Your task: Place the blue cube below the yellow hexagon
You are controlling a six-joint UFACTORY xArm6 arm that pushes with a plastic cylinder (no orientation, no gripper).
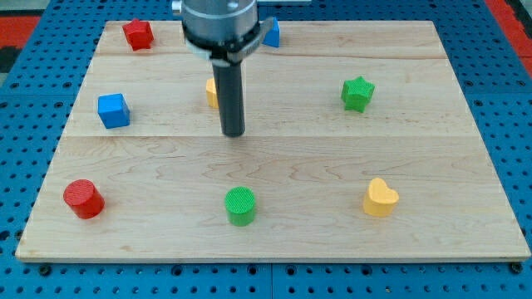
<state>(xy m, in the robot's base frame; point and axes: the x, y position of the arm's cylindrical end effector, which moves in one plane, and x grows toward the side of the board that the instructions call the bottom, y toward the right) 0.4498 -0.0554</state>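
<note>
The blue cube [113, 110] sits on the wooden board at the view's left. The yellow hexagon [212, 92] is near the top middle, mostly hidden behind my rod; only its left edge shows. My tip [233, 133] rests on the board just below and right of the yellow hexagon, well to the right of the blue cube.
A red block [138, 34] is at the top left, a blue block [272, 33] at the top middle partly behind the arm, a green star [357, 93] at right, a red cylinder [83, 199] at bottom left, a green cylinder [241, 206] at bottom middle, a yellow heart [381, 198] at bottom right.
</note>
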